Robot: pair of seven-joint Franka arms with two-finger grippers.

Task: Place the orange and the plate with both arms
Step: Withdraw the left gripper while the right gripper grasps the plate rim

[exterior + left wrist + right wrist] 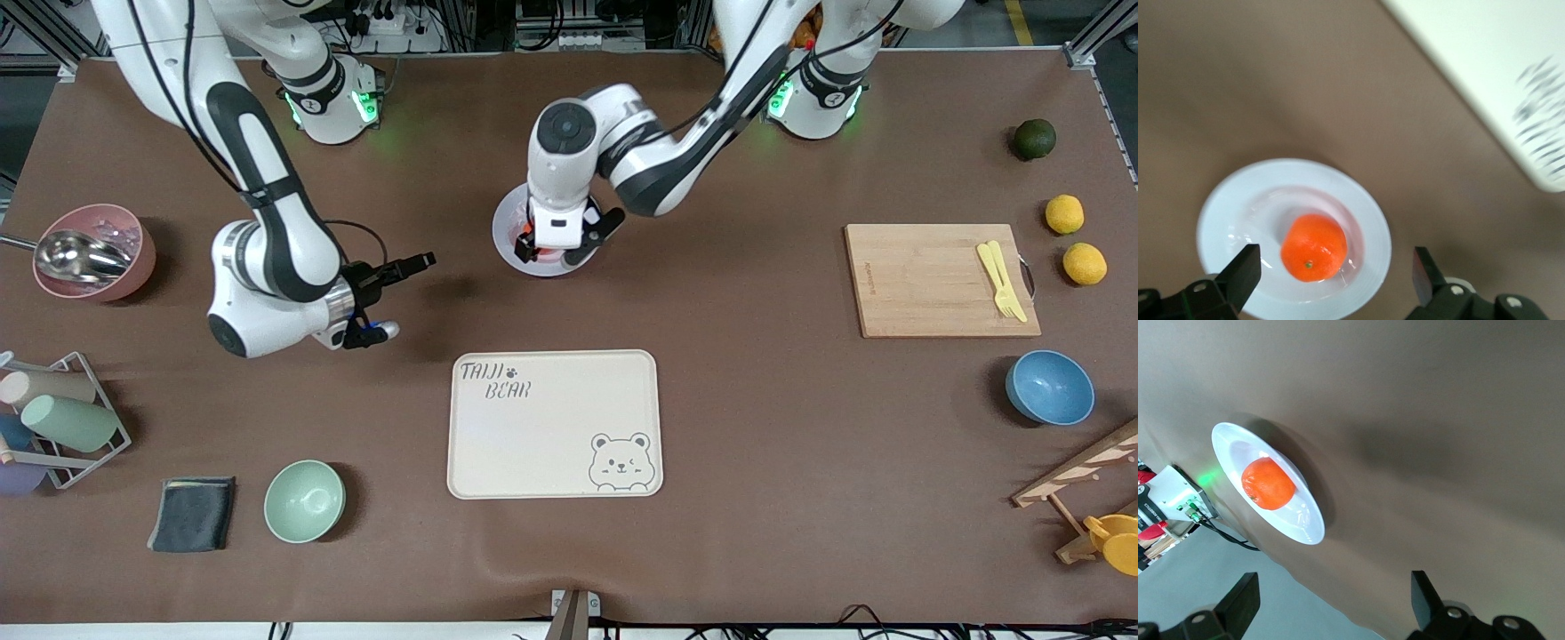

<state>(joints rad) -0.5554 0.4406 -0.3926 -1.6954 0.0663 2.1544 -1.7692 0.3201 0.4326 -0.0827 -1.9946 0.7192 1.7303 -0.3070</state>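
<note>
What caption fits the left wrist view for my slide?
Open left gripper hovering over the orange resting in the plate, tray corner nearby.

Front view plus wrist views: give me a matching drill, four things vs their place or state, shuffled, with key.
Column one:
1. orange
2. left gripper
3. right gripper
4. yellow fork

Column two:
A. on the wooden cutting board
B. lying in the plate
C. jaws open, over bare tabletop, moving
D. jaws open, above the plate

Pairs: 1-B, 2-D, 3-C, 4-A
</note>
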